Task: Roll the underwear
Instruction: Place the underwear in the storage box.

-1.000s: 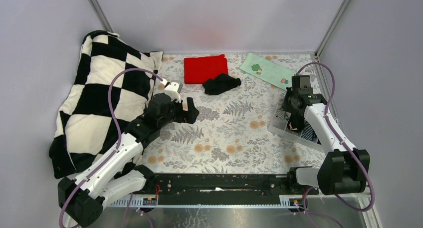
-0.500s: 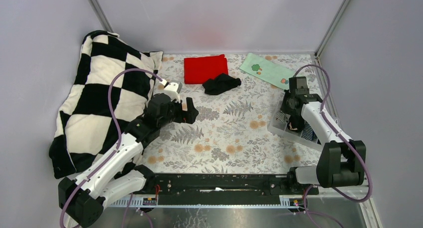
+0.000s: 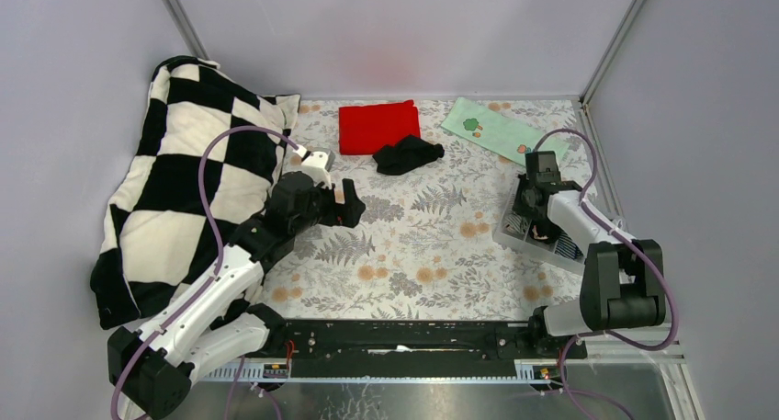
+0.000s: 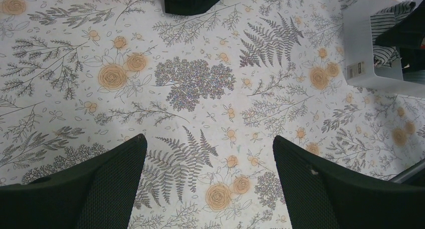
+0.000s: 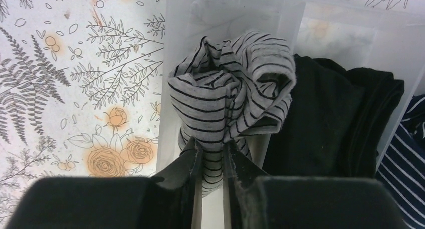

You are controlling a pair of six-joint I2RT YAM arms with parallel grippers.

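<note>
My right gripper (image 5: 212, 149) is shut on a grey brief with thin dark stripes (image 5: 235, 83), bunched up in the left compartment of a clear plastic bin (image 5: 180, 38). A plain black brief (image 5: 331, 119) lies in the compartment beside it. In the top view the right gripper (image 3: 537, 220) reaches down into the bin (image 3: 513, 234). Another black brief (image 3: 407, 153) lies crumpled on the floral table, touching the red cloth (image 3: 378, 126). My left gripper (image 3: 352, 204) is open and empty above the table, also seen in the left wrist view (image 4: 209, 139).
A dark cloth with white stripes (image 5: 406, 164) sits at the bin's right edge. A pale green printed cloth (image 3: 490, 129) lies at the back right. A black-and-white checked pillow (image 3: 193, 172) leans at the left. Grey walls close in the table.
My right arm has pulled its wrist nearer and lower into the bin, elbow shifting left. The left arm has not moved.
</note>
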